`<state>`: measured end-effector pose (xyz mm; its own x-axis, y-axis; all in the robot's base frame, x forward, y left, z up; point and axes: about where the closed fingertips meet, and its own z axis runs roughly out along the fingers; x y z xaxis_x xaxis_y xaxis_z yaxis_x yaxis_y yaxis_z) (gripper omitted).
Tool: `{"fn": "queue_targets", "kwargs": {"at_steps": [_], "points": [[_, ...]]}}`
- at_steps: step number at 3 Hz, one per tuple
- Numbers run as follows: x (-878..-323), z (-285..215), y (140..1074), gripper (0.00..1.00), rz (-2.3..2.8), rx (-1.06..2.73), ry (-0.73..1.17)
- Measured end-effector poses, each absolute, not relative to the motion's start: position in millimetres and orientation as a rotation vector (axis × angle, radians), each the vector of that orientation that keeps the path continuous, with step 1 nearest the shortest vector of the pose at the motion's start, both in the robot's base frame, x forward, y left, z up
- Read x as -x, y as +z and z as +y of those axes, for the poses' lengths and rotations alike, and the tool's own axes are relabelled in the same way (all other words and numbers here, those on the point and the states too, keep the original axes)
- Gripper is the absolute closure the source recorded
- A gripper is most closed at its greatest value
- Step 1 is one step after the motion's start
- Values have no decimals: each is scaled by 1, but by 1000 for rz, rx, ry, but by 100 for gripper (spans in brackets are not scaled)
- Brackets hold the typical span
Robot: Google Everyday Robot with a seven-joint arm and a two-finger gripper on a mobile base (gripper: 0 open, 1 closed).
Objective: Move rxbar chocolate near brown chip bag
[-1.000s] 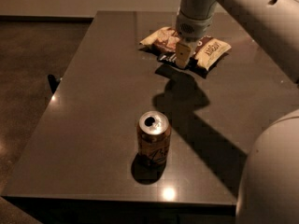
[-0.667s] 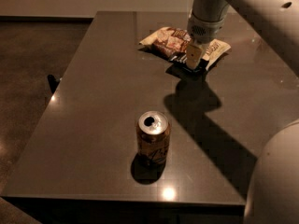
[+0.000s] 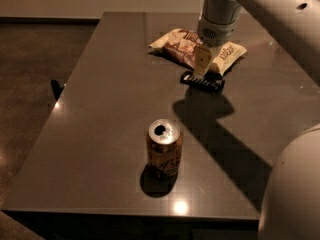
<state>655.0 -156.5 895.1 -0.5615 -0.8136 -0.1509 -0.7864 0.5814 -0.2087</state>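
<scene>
The rxbar chocolate (image 3: 202, 82), a small flat black bar with pale lettering, lies flat on the dark table (image 3: 100, 134). It sits just in front of the brown chip bag (image 3: 186, 45), nearly touching the bag's near edge. The bag has a dark brown middle and cream-yellow ends, and lies at the far middle of the table. My gripper (image 3: 201, 61) hangs from the white arm directly above the bar's middle and in front of the bag. Its lower end is well above the bar's top. The arm hides the middle of the bag.
A brown-gold drink can (image 3: 164, 149) with an opened top stands upright near the table's front edge. The arm's shadow runs across the table to the right of the can. My white body (image 3: 295, 194) fills the lower right corner. The floor lies to the left of the table.
The gripper has shifted right and risen slightly above the bag's near edge. The black bar now shows fully on the table below it. The can has not moved.
</scene>
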Motion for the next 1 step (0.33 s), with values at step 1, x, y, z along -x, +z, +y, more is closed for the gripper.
{"fn": "queue_targets", "kwargs": {"at_steps": [1], "points": [[-656, -156, 894, 0, 2580, 1329, -172]]}}
